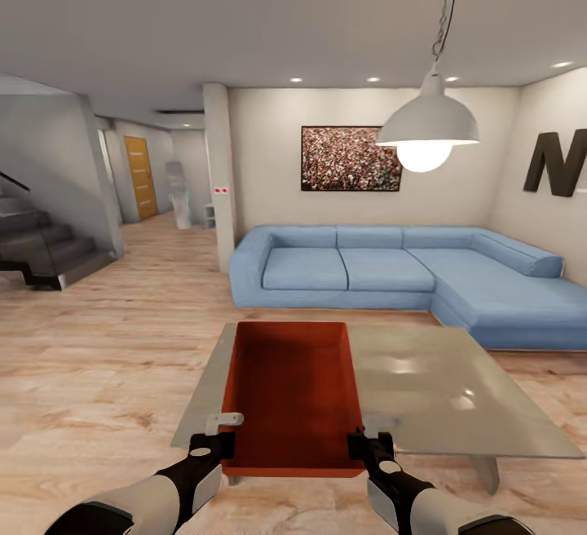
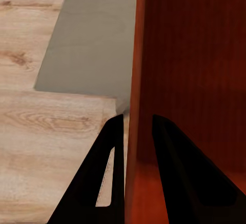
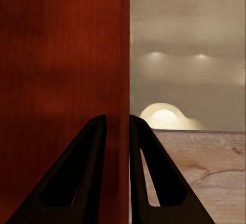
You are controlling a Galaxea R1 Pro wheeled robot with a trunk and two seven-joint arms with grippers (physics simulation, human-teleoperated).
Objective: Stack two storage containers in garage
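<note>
1. Two arms reach forward, one at each side wall of the storage container (image 1: 292,392), which is held above the glass coffee table (image 1: 456,404) before the blue sofa (image 1: 391,270).
2. Left gripper (image 1: 218,446) straddles the left wall, clamped on it.
3. Right gripper (image 1: 364,443) clamps the right wall likewise.
4. Container's near corners are in view, just nearer than the grippers.

A low rectangular desk (image 1: 456,404) with a grey glass top stands on the light wood plank floor (image 1: 90,372), just in front of the blue corner sofa (image 1: 391,274). An open orange-red rectangular bin (image 1: 292,392) is held above the desk's left part, its near end overhanging the edge farthest from the sofa.
</note>
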